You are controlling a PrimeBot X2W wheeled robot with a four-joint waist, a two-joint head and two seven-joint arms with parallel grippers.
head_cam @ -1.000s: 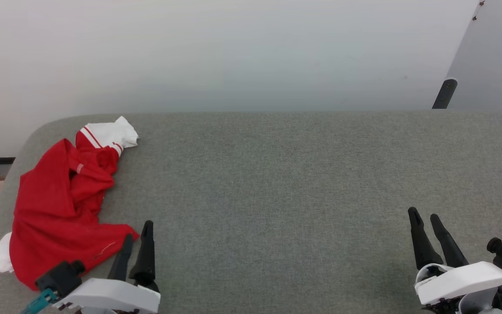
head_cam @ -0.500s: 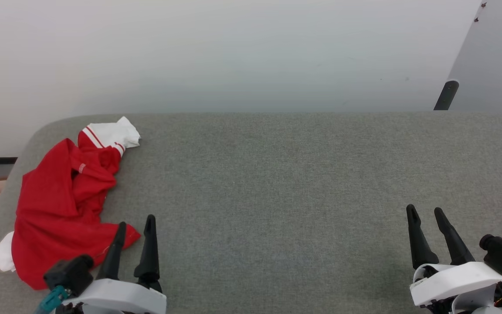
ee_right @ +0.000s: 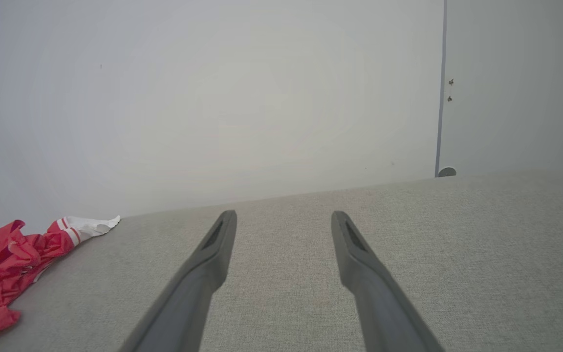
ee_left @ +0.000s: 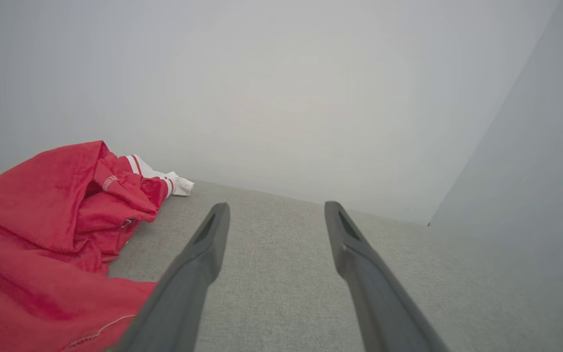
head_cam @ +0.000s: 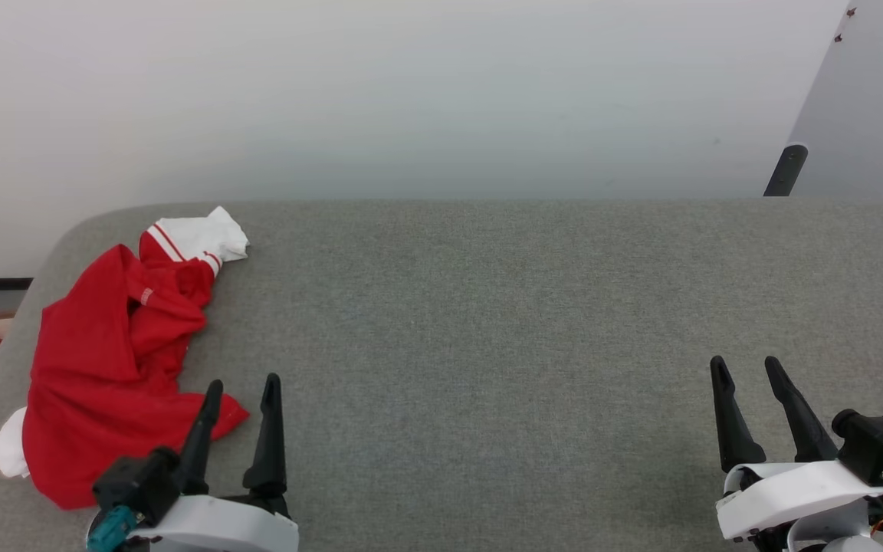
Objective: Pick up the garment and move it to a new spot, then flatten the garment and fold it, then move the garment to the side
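The left pincer (head_cam: 243, 381) is recorded at the near left of the grey desk (head_cam: 487, 307), fingers parted, nothing held, one finger just beside the hem of the garment (head_cam: 96, 360). The right pincer (head_cam: 744, 360) is likewise parted and empty, well apart. The garment is found crumpled at the desk's left end. Its small label (head_cam: 146, 296) cannot be read. Its white striped sleeve (head_cam: 200, 234) lies farthest.

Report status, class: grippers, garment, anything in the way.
Both open, empty: left gripper at the garment hem, right gripper far right. Garment crumpled at left end of table, not yet lifted. Nothing in the way.
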